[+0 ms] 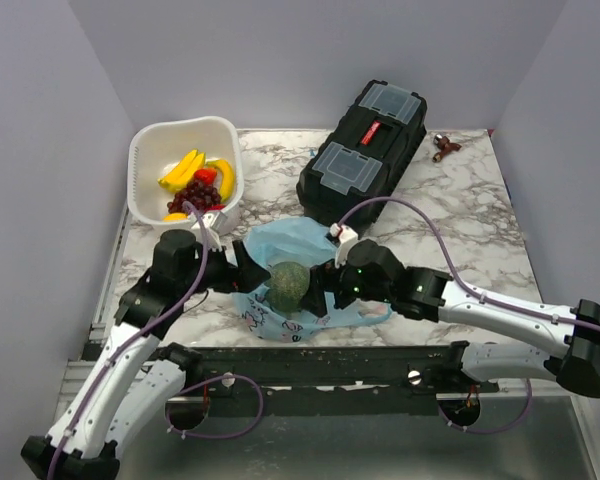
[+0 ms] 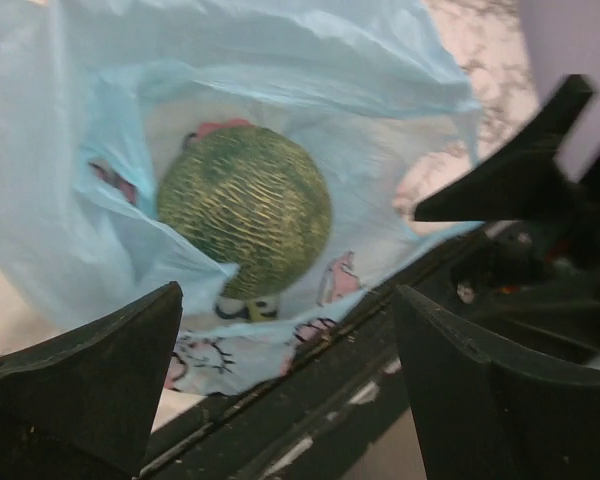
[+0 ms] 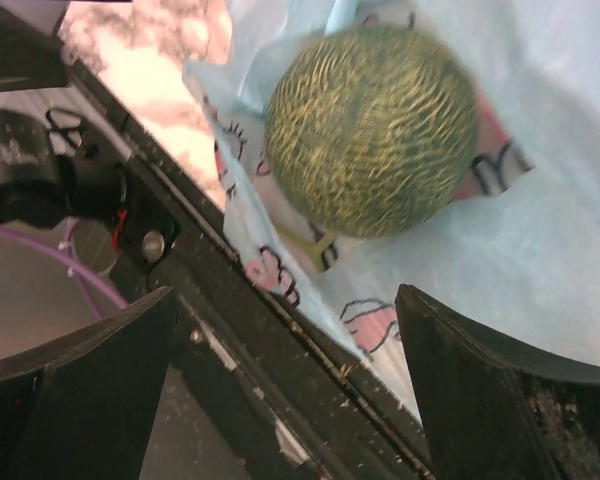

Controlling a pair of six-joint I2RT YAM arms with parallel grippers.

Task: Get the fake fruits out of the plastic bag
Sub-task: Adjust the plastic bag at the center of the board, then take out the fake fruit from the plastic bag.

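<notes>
1. The melon (image 1: 288, 285), a round green netted fake fruit, lies in the open mouth of the plastic bag (image 1: 280, 240), close to the near edge of the table (image 1: 460, 230). From the left wrist, a fold of film seems to lap its lower left side, though I cannot be sure.
2. The left gripper (image 1: 242, 280) sits at 9 o'clock of the melon, its jaws spread wide and holding nothing. In its own view the melon is ahead at about 11 o'clock.
3. The right gripper (image 1: 325, 285) sits at 3 o'clock of the melon, its jaws also spread wide and holding nothing. In its own view the melon is ahead at about 1 o'clock.
4. The melon is a ball with no long axis, so jaw angle matters little. The right gripper looks slightly nearer, just beside it.
5. The banana (image 1: 183, 168) and grape bunch (image 1: 193, 198) already lie in the white basket (image 1: 145, 150), at 11 o'clock from the bag and close beside it.
</notes>
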